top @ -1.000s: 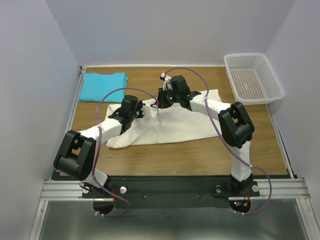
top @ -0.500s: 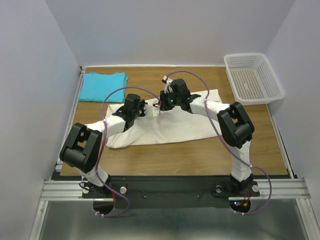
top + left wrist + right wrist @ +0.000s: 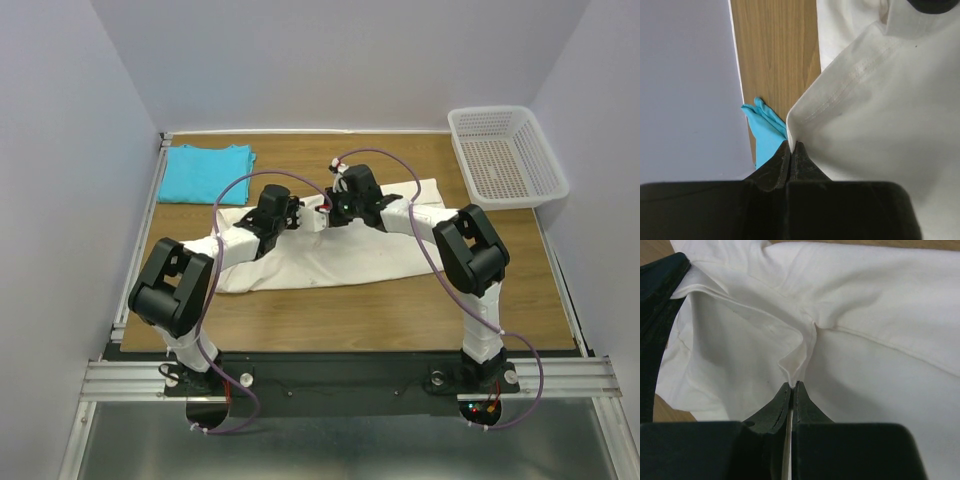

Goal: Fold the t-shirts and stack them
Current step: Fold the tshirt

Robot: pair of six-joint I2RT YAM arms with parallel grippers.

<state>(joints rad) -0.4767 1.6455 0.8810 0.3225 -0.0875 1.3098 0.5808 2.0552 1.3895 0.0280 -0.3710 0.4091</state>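
The cream t-shirt [image 3: 340,250] lies spread across the middle of the table. My left gripper [image 3: 294,213] is shut on a hemmed edge of the cream shirt [image 3: 875,100], and my right gripper [image 3: 325,208] is shut on a pinched fold of it [image 3: 795,365]. The two grippers are close together over the shirt's far side. The turquoise t-shirt [image 3: 205,172] lies folded flat at the far left corner, and a bit of it shows in the left wrist view [image 3: 767,132].
A white perforated basket [image 3: 505,155] stands at the far right, partly over the table edge. Bare wood [image 3: 400,310] shows in front of the cream shirt. Grey walls close in the left, back and right sides.
My left gripper has moved right and away from me with the shirt's edge, closing in on my right gripper. The cloth on the left has been drawn inward.
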